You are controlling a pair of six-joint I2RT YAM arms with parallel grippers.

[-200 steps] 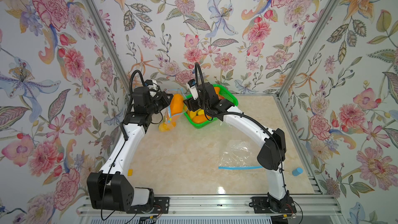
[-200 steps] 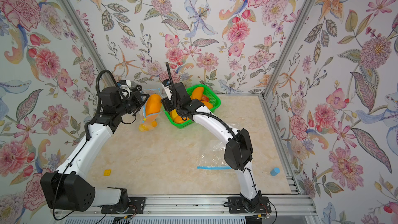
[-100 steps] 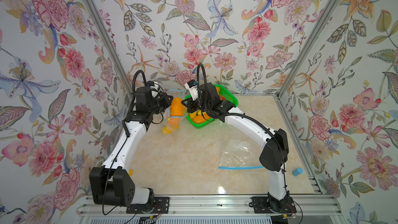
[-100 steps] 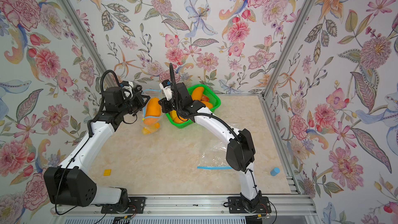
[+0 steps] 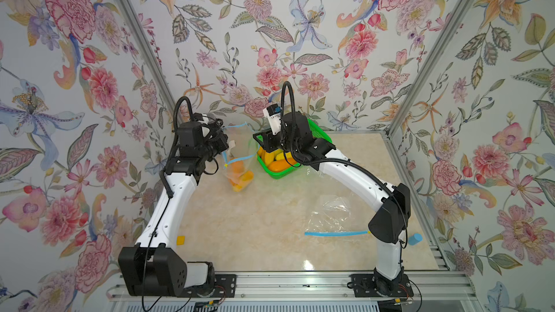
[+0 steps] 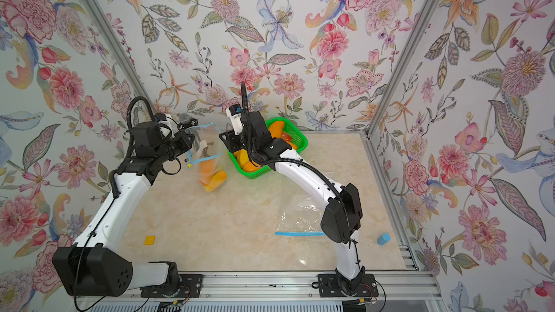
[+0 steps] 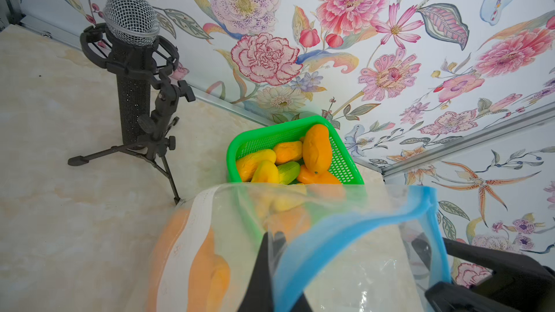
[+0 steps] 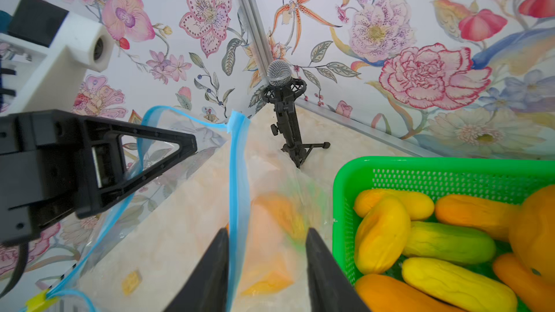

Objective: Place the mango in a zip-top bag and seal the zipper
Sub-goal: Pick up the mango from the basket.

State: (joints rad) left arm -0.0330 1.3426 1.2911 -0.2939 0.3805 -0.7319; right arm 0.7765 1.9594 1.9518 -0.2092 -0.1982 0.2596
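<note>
A clear zip-top bag with a blue zipper hangs at the back left. My left gripper is shut on its rim beside the zipper. Orange mango lies blurred in the bag's bottom. My right gripper is open, its jaws astride the bag's near zipper edge, with the blue strip against one finger. The bag's mouth gapes between the two grippers.
A green basket holding several mangoes stands just right of the bag. A microphone on a tripod is in the back corner. A second, flat zip-top bag, a blue cylinder and a small yellow block lie nearer the front.
The orange mango that sat high at the bag's mouth has sunk to the bottom of the bag. My right gripper has drawn back a little and stands open at the zipper.
</note>
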